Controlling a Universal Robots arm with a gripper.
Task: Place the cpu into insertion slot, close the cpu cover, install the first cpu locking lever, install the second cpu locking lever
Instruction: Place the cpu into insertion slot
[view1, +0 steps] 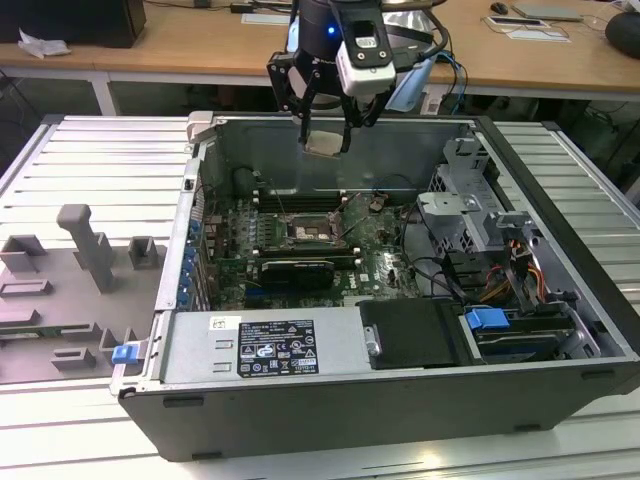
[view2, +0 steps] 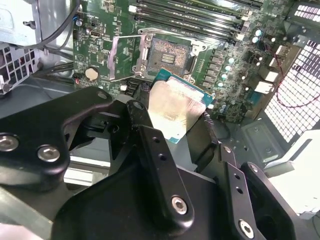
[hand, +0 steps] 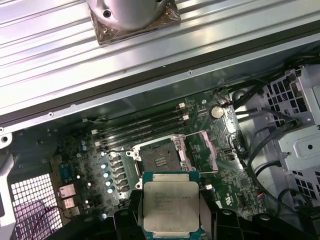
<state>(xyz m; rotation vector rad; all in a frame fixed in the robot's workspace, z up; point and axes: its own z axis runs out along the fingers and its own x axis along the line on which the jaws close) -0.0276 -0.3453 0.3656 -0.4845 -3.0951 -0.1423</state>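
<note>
The claw (view1: 326, 132) grips the cpu (hand: 171, 205) by its edges, high above the open computer case (view1: 300, 410). Below, the insertion slot (hand: 159, 159) lies bare, and the cpu cover (hand: 199, 152) seems swung open beside it.

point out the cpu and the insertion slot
small square silver-topped cpu (hand: 170, 205), first wrist view, middle of its metal top
square dark silver-rimmed insertion slot (hand: 160, 160), first wrist view, centre of its dark field
</note>
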